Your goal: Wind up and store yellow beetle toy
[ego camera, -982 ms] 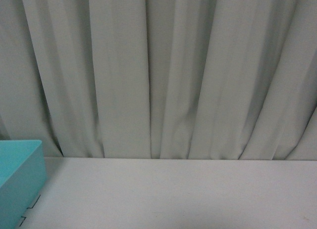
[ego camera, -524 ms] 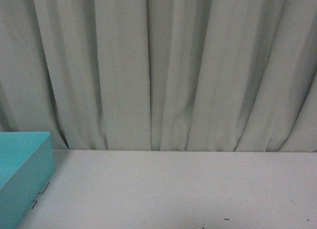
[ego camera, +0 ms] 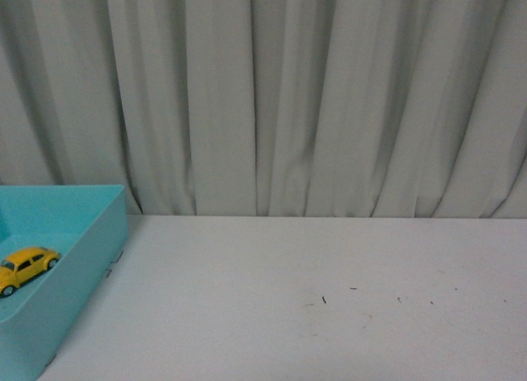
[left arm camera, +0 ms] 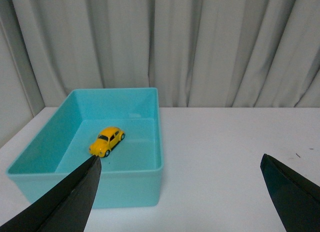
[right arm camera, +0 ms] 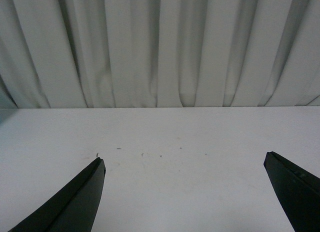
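Yellow beetle toy (left arm camera: 107, 141) already sits on its wheels inside the teal bin (left arm camera: 135, 181) at the surface's left — so storing looks done, imo. Left gripper (left arm camera: 180, 192) and right gripper (right arm camera: 185, 192) both spread wide, empty — you've little left but retracting.

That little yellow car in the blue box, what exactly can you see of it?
The yellow beetle toy is a small, glossy, rounded car with dark windows and tiny black wheels; it looks like painted metal or plastic. It stands upright on its wheels on the floor of the turquoise box, set at an angle to the walls and touching none of them. Nothing grips it: the left end effector is open, hanging apart from it.
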